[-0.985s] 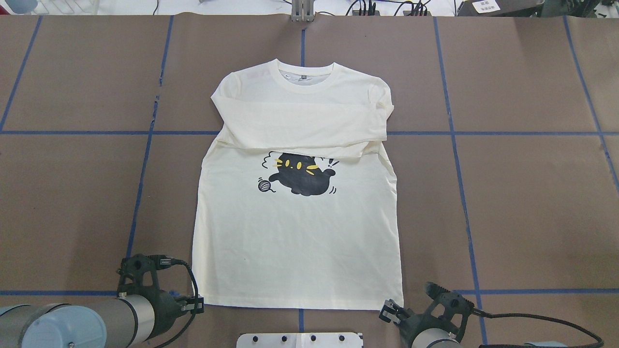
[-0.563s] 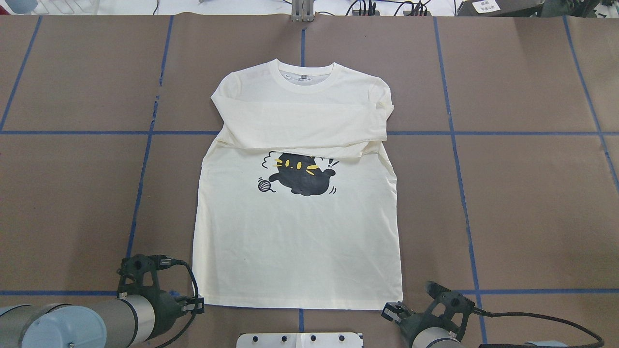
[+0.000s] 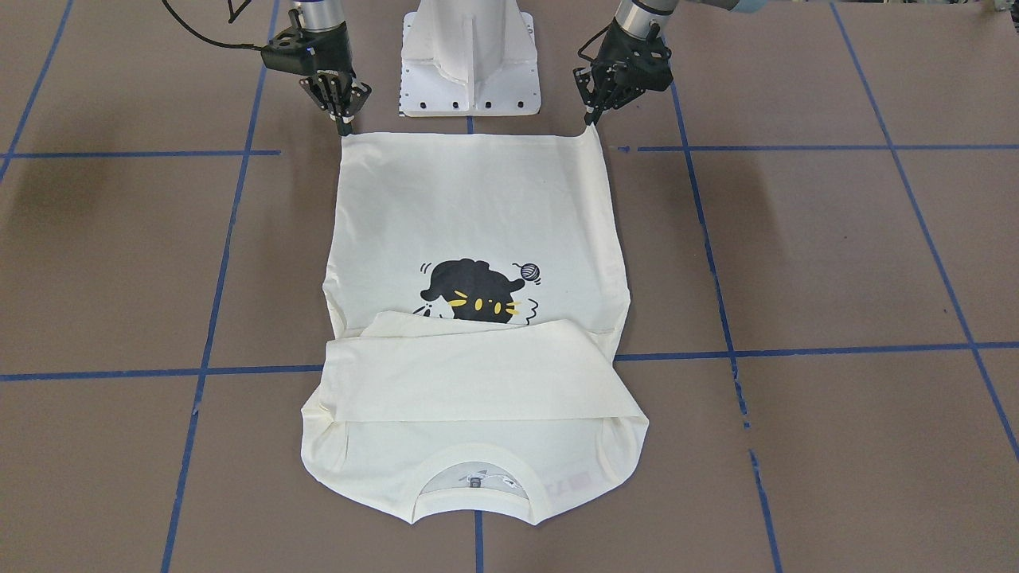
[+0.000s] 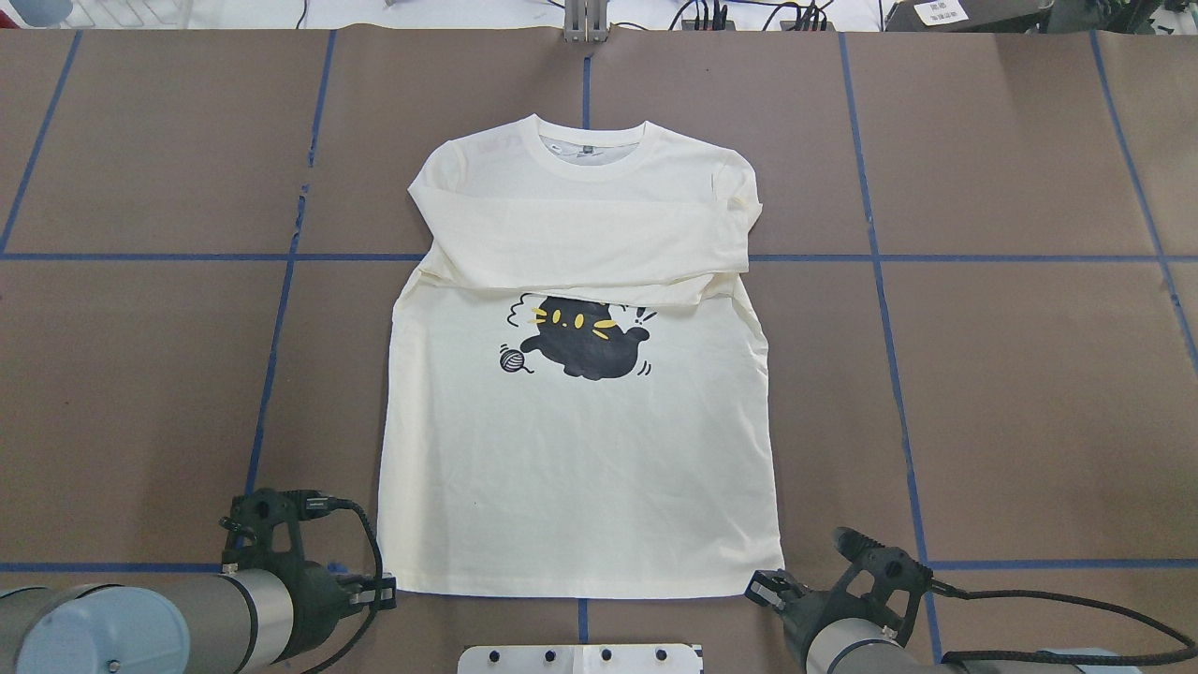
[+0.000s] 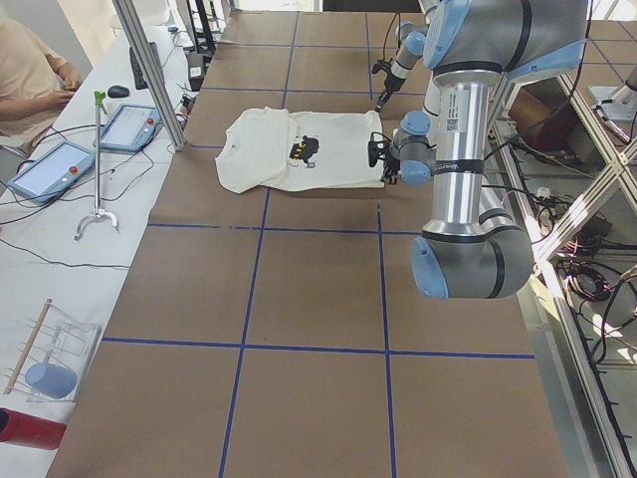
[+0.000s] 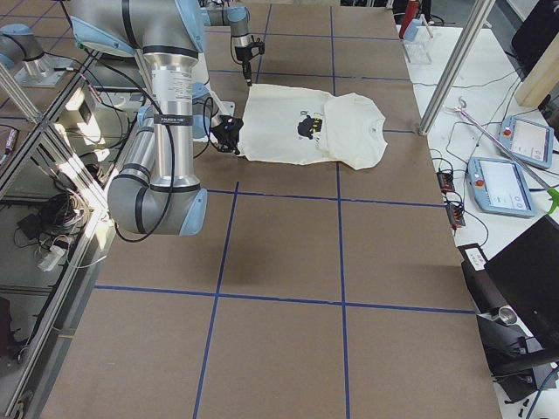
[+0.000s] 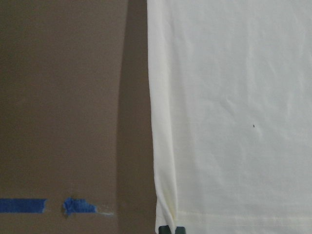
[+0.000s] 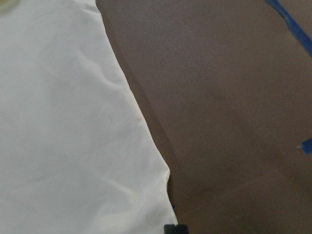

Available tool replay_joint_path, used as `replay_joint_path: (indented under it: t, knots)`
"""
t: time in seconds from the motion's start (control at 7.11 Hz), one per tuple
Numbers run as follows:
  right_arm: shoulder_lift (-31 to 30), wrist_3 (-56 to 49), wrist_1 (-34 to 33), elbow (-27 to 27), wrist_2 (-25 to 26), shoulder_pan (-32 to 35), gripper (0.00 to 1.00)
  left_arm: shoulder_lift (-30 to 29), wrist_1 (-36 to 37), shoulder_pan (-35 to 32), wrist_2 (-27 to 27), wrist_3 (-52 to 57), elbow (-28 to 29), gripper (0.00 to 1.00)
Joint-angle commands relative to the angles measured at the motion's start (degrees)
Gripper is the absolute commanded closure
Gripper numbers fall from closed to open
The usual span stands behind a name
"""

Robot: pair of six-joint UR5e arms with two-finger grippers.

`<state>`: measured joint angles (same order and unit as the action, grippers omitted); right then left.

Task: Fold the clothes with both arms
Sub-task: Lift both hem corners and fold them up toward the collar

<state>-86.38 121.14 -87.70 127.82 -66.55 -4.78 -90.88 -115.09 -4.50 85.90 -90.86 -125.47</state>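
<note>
Grey arms (image 4: pixel 234 608) (image 4: pixel 836 655) low at shirt (image 4: pixel 580 468) hem corners

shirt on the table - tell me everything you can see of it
The shirt is cream, thin-looking and long-sleeved. It lies flat, front up, on the brown table, with its collar at the end away from the robot. Both sleeves are folded across the chest and partly cover a black cat print. The left gripper and the right gripper each pinch a hem corner.
</note>
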Motion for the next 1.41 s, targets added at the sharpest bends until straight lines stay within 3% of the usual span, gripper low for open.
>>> replay_joint_path:
  t: [0.0, 0.14, 0.28, 0.42, 0.56, 0.84, 0.98, 1.27]
  knots:
    - [0.2, 0.1, -17.8, 18.1, -4.8, -1.8, 1.00, -0.2, 11.4, -1.6, 5.7, 0.1, -13.5, 1.00]
    - [0.4, 0.6, -25.7, 26.3, -5.2, -4.9, 1.00, -0.5, 19.3, -1.7, 8.4, 0.0, -22.2, 1.00]
    - [1.3, 0.6, -28.3, 28.7, -7.2, -5.0, 1.00, -2.0, 27.4, -1.6, 9.5, 0.0, -29.4, 1.00]
    - [2.1, 0.2, -28.5, 28.7, -7.4, -2.7, 1.00, -4.8, 30.6, -1.7, 9.9, 0.0, -29.7, 1.00]
    - [2.4, -1.5, -28.7, 28.3, -8.8, 0.9, 1.00, -5.6, 30.6, -3.4, 10.0, 0.4, -27.7, 1.00]
    - [8.7, -11.8, -28.8, 25.6, -16.9, 13.9, 1.00, -12.6, 31.8, -14.2, 10.9, 14.6, -20.7, 1.00]
    - [12.4, -15.5, -28.8, 21.5, -20.2, 20.4, 1.00, -16.8, 34.5, -20.5, 14.3, 18.7, -16.4, 1.00]
    - [18.7, -22.2, -28.4, 12.3, -24.3, 30.5, 1.00, -22.0, 35.0, -30.3, 15.2, 28.4, -7.3, 1.00]
